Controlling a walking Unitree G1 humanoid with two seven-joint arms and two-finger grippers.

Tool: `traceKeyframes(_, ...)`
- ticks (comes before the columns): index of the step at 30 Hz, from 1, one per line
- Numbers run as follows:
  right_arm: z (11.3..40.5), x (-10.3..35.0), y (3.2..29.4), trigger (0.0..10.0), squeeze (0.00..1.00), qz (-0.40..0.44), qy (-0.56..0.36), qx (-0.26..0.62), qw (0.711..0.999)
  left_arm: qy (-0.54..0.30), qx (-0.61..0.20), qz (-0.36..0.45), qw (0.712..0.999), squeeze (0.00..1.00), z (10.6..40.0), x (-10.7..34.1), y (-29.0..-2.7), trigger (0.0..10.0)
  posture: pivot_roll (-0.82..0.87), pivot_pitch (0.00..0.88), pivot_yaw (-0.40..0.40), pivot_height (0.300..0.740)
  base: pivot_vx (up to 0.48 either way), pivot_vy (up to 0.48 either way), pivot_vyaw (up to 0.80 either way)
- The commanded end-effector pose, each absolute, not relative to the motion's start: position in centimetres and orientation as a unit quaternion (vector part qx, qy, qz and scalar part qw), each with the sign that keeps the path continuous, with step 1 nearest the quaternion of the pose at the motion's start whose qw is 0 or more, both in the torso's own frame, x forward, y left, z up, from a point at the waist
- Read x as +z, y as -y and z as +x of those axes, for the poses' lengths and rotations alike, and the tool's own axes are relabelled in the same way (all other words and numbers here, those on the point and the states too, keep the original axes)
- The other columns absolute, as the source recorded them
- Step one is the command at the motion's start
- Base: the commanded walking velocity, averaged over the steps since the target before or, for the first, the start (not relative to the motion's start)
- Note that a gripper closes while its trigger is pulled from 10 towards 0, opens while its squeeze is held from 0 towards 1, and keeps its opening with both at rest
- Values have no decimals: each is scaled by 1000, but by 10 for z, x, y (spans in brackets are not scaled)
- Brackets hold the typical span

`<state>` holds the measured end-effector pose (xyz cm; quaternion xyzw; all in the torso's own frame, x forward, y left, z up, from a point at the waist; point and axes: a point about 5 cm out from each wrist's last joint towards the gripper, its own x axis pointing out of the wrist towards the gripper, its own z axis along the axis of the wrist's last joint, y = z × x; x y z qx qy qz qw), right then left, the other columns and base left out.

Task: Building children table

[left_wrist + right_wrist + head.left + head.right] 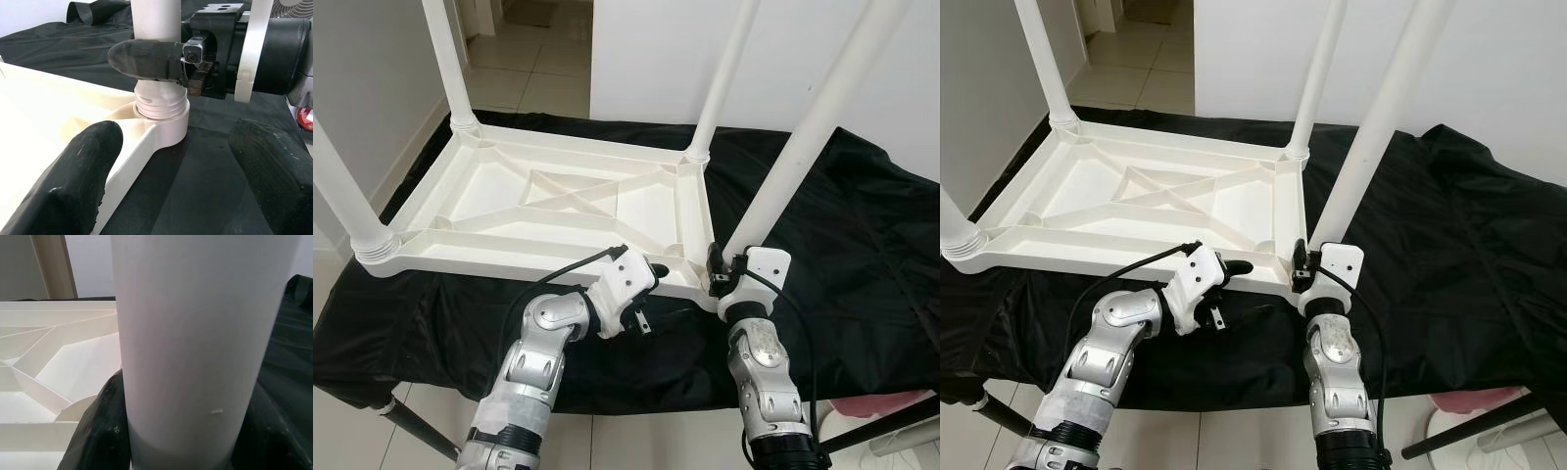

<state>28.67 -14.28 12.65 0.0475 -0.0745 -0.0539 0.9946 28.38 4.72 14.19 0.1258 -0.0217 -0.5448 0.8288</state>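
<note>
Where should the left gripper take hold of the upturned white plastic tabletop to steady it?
Grip the near rim of the upturned white plastic tabletop, just left of the corner socket where the right gripper clamps the white round leg. Come from the robot's side: that rim is a thin upright wall facing the open left gripper, narrow enough for its fingers to straddle.

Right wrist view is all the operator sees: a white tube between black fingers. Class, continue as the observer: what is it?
Observer: A table leg, gripped low by the right gripper at the upturned tabletop's near corner.
Operator: Fully screwed in?
Observer: No; threads show above the socket.
Operator: And the left gripper?
Observer: The left gripper is open, pointing at that socket.
</note>
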Motion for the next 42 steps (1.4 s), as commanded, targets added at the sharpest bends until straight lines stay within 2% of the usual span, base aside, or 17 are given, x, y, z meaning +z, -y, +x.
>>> traceKeyframes(1, 284, 118, 137, 10000, 0, 73, 56, -63, 994, 39, -449, 121, 884, 0, 294, 148, -51, 10000, -9, 0, -67, 740, 0, 0, 0)
traceKeyframes(9, 285, 123, 141, 10000, 0, 60, 60, -73, 994, 41, -446, 121, 886, 0, 295, 148, -51, 10000, -9, 0, -77, 740, 0, 0, 0)
traceKeyframes(10, 285, 123, 143, 10000, 376, 53, 62, -68, 994, 41, -445, 120, 886, 0, 295, 148, -51, 10000, -11, 0, -82, 740, 0, 0, 0)
traceKeyframes(11, 285, 123, 143, 10000, 376, 53, 62, -68, 994, 41, -445, 120, 886, 0, 295, 148, -51, 10000, -11, 0, -82, 740, 0, 0, 0)
traceKeyframes(12, 284, 122, 145, 10000, 1000, 54, 70, -54, 995, 42, -445, 119, 887, 0, 295, 147, -50, 10000, -12, 0, -87, 740, 0, 0, 0)
traceKeyframes(24, 279, 119, 165, 10000, 1000, 31, 84, -7, 996, 43, -441, 115, 889, 0, 295, 146, -49, 10000, -13, 0, -96, 740, 0, 0, 0)
traceKeyframes(30, 277, 117, 180, 10000, 1000, 26, 86, 83, 992, 43, -438, 115, 890, 0, 295, 148, -52, 10000, -7, 0, -96, 740, 0, 0, 0)
traceKeyframes(31, 277, 117, 181, 10000, 0, 28, 85, 116, 989, 43, -438, 116, 890, 0, 295, 148, -52, 10000, -7, 0, -95, 740, 0, 0, 0)
traceKeyframes(36, 281, 116, 183, 10000, 0, 8, 76, 194, 978, 43, -439, 119, 889, 0, 295, 147, -52, 10000, -8, 0, -93, 740, 0, 0, 0)
traceKeyframes(42, 290, 117, 185, 10000, 0, -14, 68, 219, 973, 44, -441, 118, 889, 0, 295, 147, -50, 10000, -9, 0, -92, 740, 0, 0, 0)
